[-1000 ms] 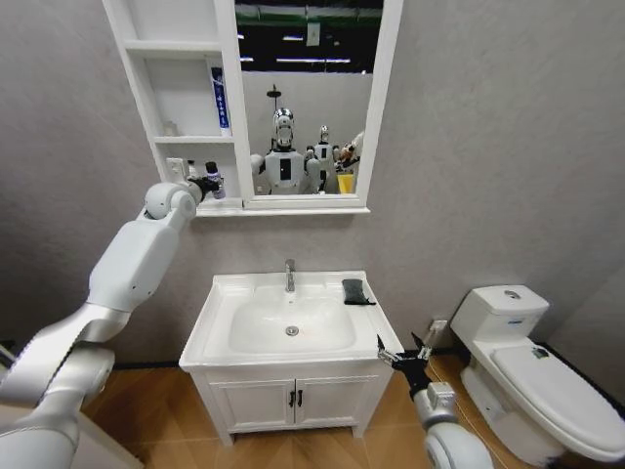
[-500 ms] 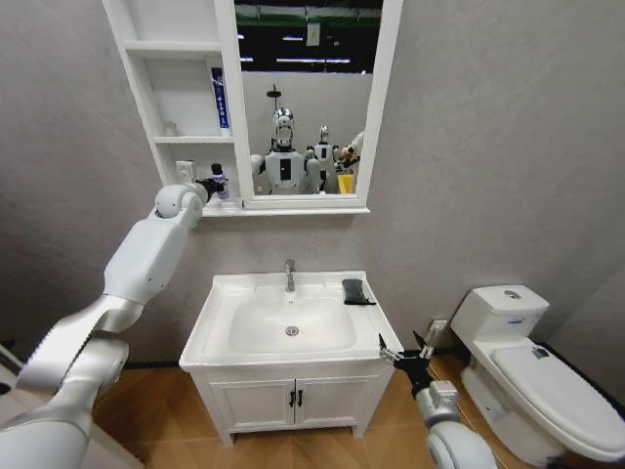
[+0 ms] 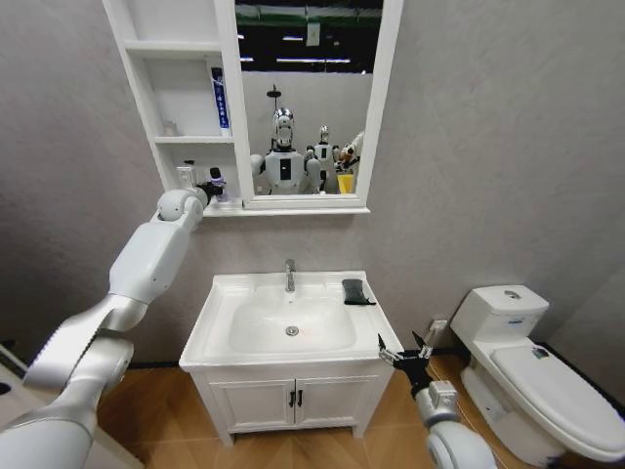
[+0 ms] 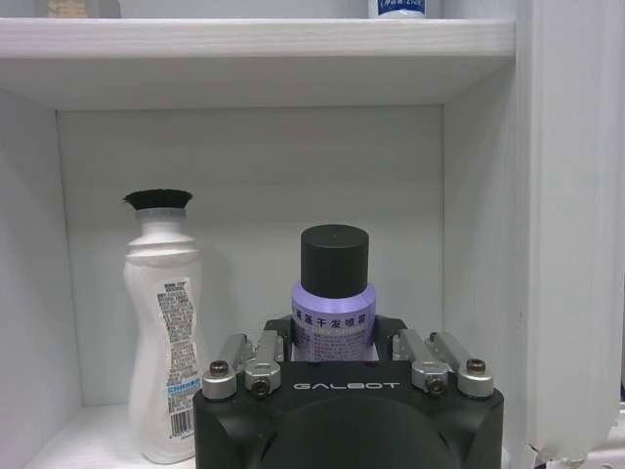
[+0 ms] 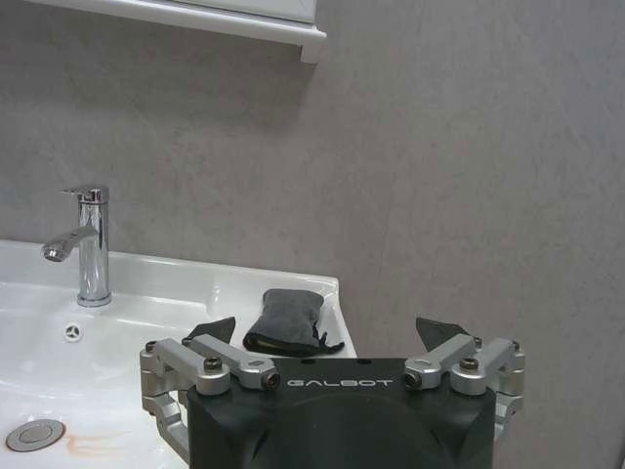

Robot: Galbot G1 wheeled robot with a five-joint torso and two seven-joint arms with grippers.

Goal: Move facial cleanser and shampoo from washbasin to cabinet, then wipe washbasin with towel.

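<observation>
One tool, the left (image 4: 332,342), grips a purple bottle (image 4: 333,305) on the cabinet (image 4: 254,59) shelf.

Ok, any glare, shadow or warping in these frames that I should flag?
Head view: wide-angle bowing along the cabinet and wall edges; ceiling lights reflected in the mirror. Left wrist view: soft shadow under the shelf; purple bottle sharp. Right wrist view: even light; faint sheen on the washbasin; dark towel low in detail.
</observation>
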